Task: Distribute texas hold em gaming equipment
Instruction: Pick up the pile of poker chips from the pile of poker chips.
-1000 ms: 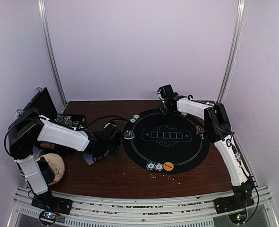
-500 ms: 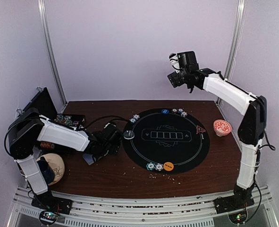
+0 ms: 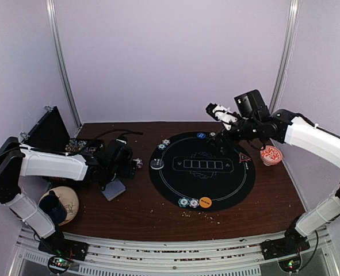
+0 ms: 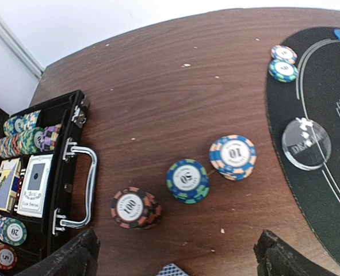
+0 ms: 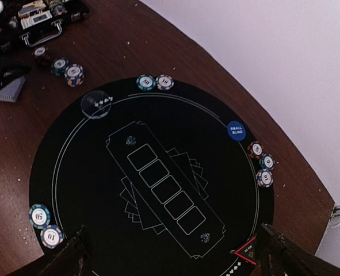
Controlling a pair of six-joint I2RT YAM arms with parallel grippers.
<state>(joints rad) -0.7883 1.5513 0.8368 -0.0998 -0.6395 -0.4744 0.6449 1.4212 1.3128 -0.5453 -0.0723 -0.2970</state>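
My left gripper (image 3: 121, 168) is open and empty, held above the wood beside a grey-blue-backed card deck (image 3: 113, 190), whose corner shows in the left wrist view (image 4: 172, 270). Three chip stacks lie ahead of it: 100 (image 4: 136, 208), 50 (image 4: 187, 180) and 10 (image 4: 233, 157). My right gripper (image 3: 217, 115) is open and empty, raised over the far right of the black mat (image 5: 77, 172). On the mat are a blue disc (image 5: 235, 131), three chips (image 5: 264, 164), two chips (image 5: 155, 83), two near chips (image 5: 45, 226), a red triangle marker (image 5: 247, 250) and an orange disc (image 3: 205, 202).
An open black case (image 4: 72, 172) with chips and cards stands at the back left. A clear dealer disc (image 4: 306, 144) lies on the mat's left edge. A red-and-white bowl (image 3: 271, 154) sits right of the mat. A round wooden coaster (image 3: 63, 201) lies at the near left.
My right arm rose from the mat's far edge, swung high, then came down right of it. My left gripper drew back left from the deck, uncovering one chip stack.
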